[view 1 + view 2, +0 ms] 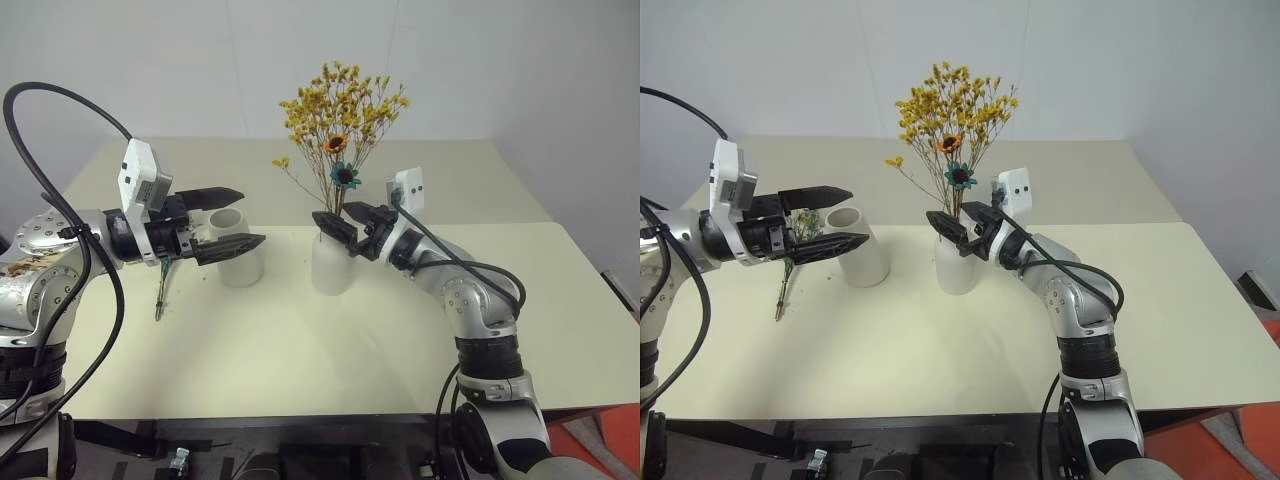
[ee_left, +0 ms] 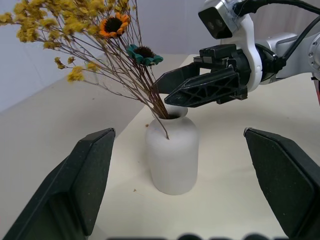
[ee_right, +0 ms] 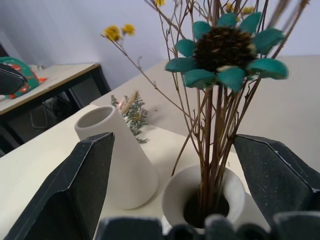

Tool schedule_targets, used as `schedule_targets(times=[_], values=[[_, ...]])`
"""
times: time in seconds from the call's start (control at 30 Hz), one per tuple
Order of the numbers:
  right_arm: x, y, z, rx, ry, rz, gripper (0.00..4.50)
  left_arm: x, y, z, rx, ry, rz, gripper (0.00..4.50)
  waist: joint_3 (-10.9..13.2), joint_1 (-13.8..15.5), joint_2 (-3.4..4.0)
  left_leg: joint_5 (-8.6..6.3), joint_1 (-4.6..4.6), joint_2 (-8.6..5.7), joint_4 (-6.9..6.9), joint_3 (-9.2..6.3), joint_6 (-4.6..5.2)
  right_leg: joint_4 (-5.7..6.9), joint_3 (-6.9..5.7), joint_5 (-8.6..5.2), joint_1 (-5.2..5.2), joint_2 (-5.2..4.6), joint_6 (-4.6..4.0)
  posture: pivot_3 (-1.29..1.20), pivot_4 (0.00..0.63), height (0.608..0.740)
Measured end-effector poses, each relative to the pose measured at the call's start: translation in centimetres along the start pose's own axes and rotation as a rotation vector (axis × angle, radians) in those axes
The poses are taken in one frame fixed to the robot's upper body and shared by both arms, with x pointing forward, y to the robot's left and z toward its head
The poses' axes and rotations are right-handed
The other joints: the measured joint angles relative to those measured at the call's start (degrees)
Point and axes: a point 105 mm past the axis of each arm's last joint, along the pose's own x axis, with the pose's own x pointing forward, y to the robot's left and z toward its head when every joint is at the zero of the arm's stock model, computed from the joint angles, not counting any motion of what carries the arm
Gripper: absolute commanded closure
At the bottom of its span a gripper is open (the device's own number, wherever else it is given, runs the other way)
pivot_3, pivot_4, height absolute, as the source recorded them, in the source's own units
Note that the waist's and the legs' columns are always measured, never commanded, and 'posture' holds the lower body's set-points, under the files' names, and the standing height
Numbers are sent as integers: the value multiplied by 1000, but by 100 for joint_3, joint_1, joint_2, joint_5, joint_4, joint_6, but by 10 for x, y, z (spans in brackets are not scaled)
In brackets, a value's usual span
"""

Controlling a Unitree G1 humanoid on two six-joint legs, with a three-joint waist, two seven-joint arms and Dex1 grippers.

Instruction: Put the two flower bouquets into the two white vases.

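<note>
Two vases, two bouquets, two grippers on one worktop [image 1: 1200,330]

One rounded white vase [image 1: 333,265] and one tapered white vase [image 1: 862,252]; one yellow-orange bouquet [image 1: 342,115] with one orange flower [image 1: 336,144] and one teal flower [image 1: 345,175]; one grey-green bouquet [image 1: 790,262]; left gripper [image 1: 232,220] and right gripper [image 1: 348,222], two fingers each.

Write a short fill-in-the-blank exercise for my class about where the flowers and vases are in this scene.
1. The yellow-orange bouquet stands in the ____ vase.
2. The grey-green bouquet lies on the ____.
3. The tapered vase holds ____ flowers.
4. Both the left gripper and the right gripper have their fingers ____.

Missing words: rounded; table; no; open
</note>
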Motion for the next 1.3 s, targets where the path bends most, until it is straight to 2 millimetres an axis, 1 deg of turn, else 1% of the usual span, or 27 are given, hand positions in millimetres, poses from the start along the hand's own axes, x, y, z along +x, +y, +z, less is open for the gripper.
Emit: schedule_targets(times=[0.23, 0.57, 0.73, 0.8, 0.9, 1.0, 1.07, 1.17, 1.3], values=[[-14, 12, 3, 9, -14, 92, 41, -1, 1, -3, 0, 11, 9, 0, 0, 6, 0, 0, 1, 0, 0, -1, 0, 1, -1, -2, 1, 0, 3, 0, 150, 740], [-29, 5, -3, -7, 29, 84, 41, -1, 0, -3, 5, 13, 9, 0, 0, 4, 0, 0, 1, 0, 0, 0, 0, 0, 0, -5, 1, 0, 8, 0, 150, 740], [-43, 2, 2, -64, 50, 74, 41, -6, 1, -5, 0, 18, 32, 0, 0, 5, 0, 0, -1, 0, 0, 0, 0, -2, 0, -5, 0, -1, 9, 0, 150, 740], [-54, 4, 7, -107, 88, 89, 41, -13, 4, -7, -2, 43, 64, 0, 1, 5, 0, 0, -2, 1, 0, 0, 0, -2, 0, -6, -1, -1, 9, 0, 150, 740], [-67, 8, 18, -153, 145, 125, 41, -25, 14, -6, -2, 85, 161, 0, 1, 9, 0, 0, 2, 1, 1, 0, 0, -2, 0, -13, 2, -1, 21, 0, 150, 740], [-73, 14, 34, -173, 164, 179, 41, -34, 30, -8, -20, 143, 308, 0, 0, 11, 0, 0, 11, 2, 0, -1, 0, -2, -1, -15, 10, 0, 25, 0, 150, 740], [-75, 20, 40, -185, 188, 221, 41, -38, 45, -14, -69, 218, 437, 0, 0, 15, -1, 0, 9, 1, 2, -3, 0, -3, -3, -16, 11, 1, 26, 0, 150, 740], [-74, 28, 46, -179, 223, 284, 41, -51, 65, -26, -154, 337, 620, 0, 0, 14, -1, 0, 5, -1, 2, -3, 0, -5, -3, -16, 9, 0, 28, 0, 150, 740], [-67, 42, 54, -151, 268, 366, 41, -67, 78, -46, -285, 478, 799, 0, 0, -5, -1, 0, 4, 0, 0, -4, 0, -2, -2, -15, 4, 0, 26, 0, 150, 740]])
